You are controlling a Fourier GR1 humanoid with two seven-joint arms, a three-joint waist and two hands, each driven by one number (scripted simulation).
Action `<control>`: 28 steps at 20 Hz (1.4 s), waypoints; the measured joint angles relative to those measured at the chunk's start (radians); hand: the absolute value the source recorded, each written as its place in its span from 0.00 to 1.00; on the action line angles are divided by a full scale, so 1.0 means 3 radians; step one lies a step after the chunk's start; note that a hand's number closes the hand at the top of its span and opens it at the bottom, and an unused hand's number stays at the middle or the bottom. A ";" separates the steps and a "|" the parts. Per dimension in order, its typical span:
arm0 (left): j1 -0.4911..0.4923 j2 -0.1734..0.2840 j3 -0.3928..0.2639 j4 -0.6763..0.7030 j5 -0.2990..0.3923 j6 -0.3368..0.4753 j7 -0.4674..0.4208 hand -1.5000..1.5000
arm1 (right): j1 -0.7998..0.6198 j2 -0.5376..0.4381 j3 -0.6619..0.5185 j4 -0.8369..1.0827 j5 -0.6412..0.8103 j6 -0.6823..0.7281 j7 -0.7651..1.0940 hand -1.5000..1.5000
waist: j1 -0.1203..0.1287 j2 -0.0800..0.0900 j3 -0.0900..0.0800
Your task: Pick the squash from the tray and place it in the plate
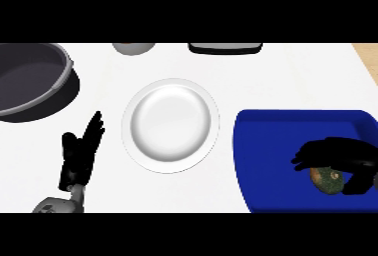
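The grasp step is in hand: the black right hand is down inside the deep blue rectangular tray at four o'clock on the white counter, fingers and thumb still open over the mottled green-brown squash, which sits in the tray. The next move, as I judge it, calls for gripping the squash, lifting it over the tray wall and carrying it toward nine o'clock to the bare round white plate at centre. The left hand rests open at eight o'clock, fingers pointing up
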 measured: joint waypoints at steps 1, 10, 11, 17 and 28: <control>0.0015 -0.0001 0.0002 -0.0028 -0.0002 -0.0011 0.0001 0.50 | -0.0027 0.0011 0.0001 0.0029 0.0022 -0.0019 -0.0021 1.00 | 0.0003 0.0000 -0.0002; 0.0002 -0.0024 0.0075 -0.0023 -0.0061 -0.0056 0.0030 0.50 | -0.0059 0.0123 -0.0165 0.0093 -0.0007 -0.0218 -0.0140 1.00 | -0.0002 -0.0001 -0.0002; 0.0035 -0.0027 0.0069 -0.0044 -0.0070 -0.0063 0.0030 0.50 | -0.0057 0.0138 -0.0219 0.0115 -0.0041 -0.0242 -0.0145 1.00 | -0.0002 -0.0001 -0.0001; -0.0018 -0.0038 0.0081 -0.0056 -0.0091 -0.0045 0.0128 0.50 | -0.0144 0.0739 -0.0469 0.0004 -0.0231 -0.0290 0.0791 1.00 | -0.0014 -0.0032 -0.0025; -0.0003 -0.0046 0.0042 -0.0015 -0.0108 -0.0065 0.0140 0.50 | -0.0518 0.2033 -0.0807 -0.0161 -0.0113 -0.0922 0.3002 1.00 | 0.0021 -0.0116 -0.0051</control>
